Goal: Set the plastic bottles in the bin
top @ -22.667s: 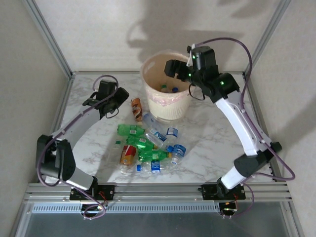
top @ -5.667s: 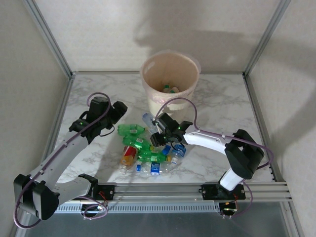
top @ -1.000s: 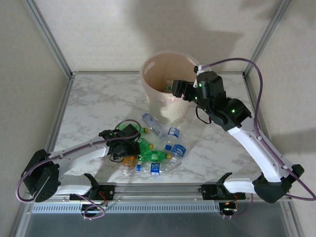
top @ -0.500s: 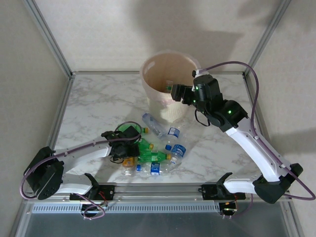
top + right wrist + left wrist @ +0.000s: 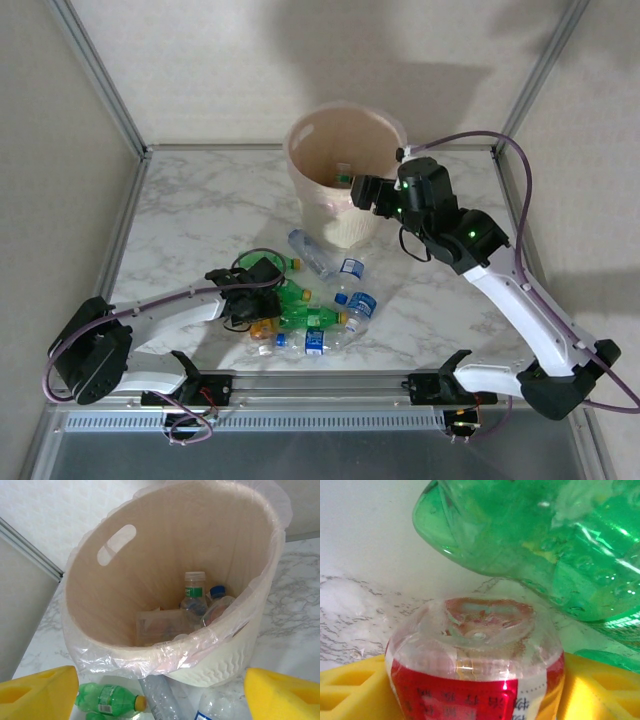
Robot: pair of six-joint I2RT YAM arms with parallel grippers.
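Inside the left pincer [image 5: 475,692] lies a red-labelled bottle [image 5: 476,645].

Red-labelled bottle [image 5: 477,645] cut by bottom edge, label print blurred. Green bottle [image 5: 545,545] runs off top, right edges. Left gripper [image 5: 476,700] pads [image 5: 350,690] cropped; grip unclear. Bin [image 5: 235,655] wall hides lower halves of bottles inside [image 5: 194,597].

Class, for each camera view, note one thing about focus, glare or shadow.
Top external: sharp throughout, with broad soft shadows on the back wall. Left wrist: the red-labelled bottle sits very close, with a small glare spot on its label; the green bottle above it looks soft. Right wrist: the bin is crisp, while the yellow fingers of the right gripper blur at the bottom corners.
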